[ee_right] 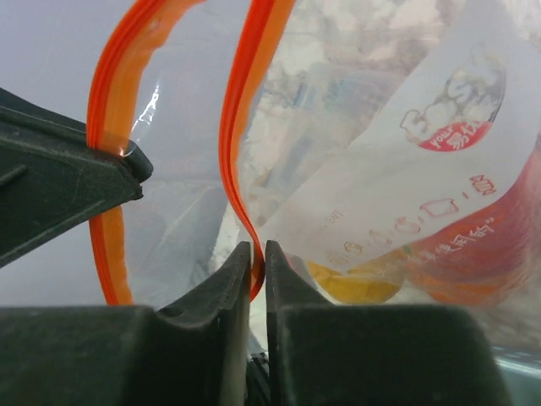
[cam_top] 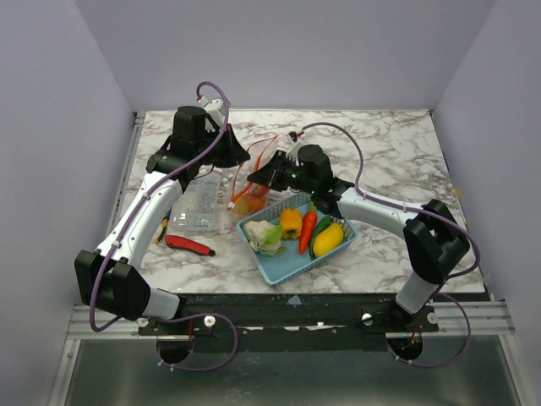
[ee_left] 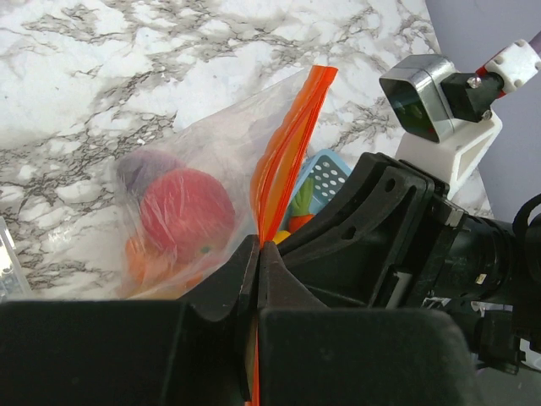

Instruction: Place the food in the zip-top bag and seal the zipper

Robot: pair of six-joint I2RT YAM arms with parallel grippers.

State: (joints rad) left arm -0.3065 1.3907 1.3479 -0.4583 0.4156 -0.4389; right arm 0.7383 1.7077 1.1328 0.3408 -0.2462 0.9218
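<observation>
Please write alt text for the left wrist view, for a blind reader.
The left gripper is shut on the orange zipper of the clear zip-top bag, which holds a red toy fruit, a purple piece and an orange piece. Beside it are the right arm and a blue basket.

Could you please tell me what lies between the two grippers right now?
The open mouth of the bag: the left gripper pinches one side of the zipper, the right gripper the other. The right wrist view shows it best.
</observation>
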